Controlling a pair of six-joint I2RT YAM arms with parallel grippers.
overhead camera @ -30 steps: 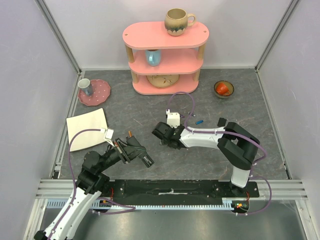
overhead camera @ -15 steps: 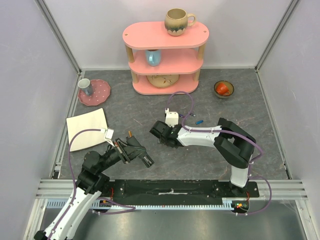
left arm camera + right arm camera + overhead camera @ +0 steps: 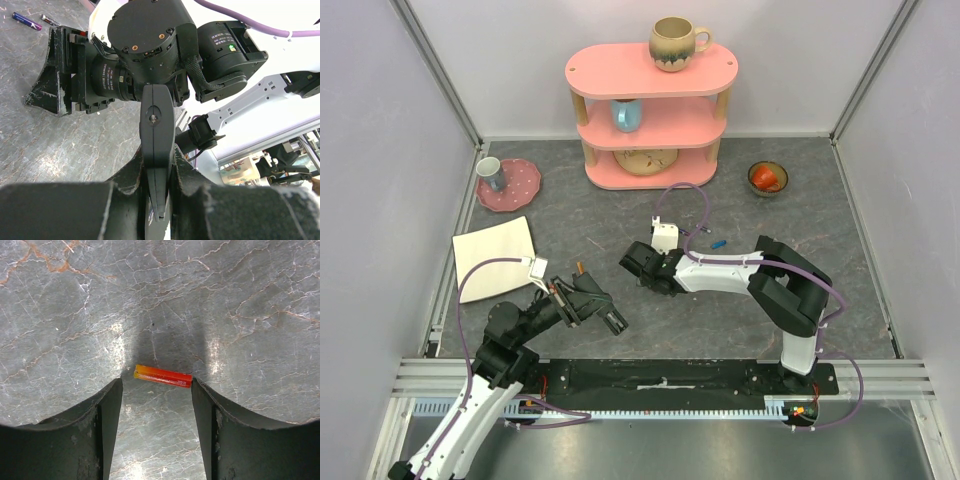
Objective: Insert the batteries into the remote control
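Note:
My left gripper (image 3: 582, 300) is shut on the remote control (image 3: 611, 321), a slim black bar held off the table. In the left wrist view the bar (image 3: 156, 130) stands edge-on between the jaws of that gripper (image 3: 157, 172). My right gripper (image 3: 638, 266) is open and low over the table. In the right wrist view a red-orange battery (image 3: 162, 376) lies flat on the table between the tips of that gripper (image 3: 156, 387), touching the right finger (image 3: 202, 405). A blue battery (image 3: 719, 243) lies further right. A purple battery (image 3: 26, 21) and a dark grey battery (image 3: 49, 20) lie side by side.
A pink three-tier shelf (image 3: 650, 110) with mugs stands at the back. A pink plate (image 3: 510, 185) with a cup is at back left, a white square plate (image 3: 496, 250) at left, and a bowl (image 3: 767, 178) at back right. Side walls enclose the table.
My right gripper has shifted slightly to the left. The left arm and the remote control have not moved.

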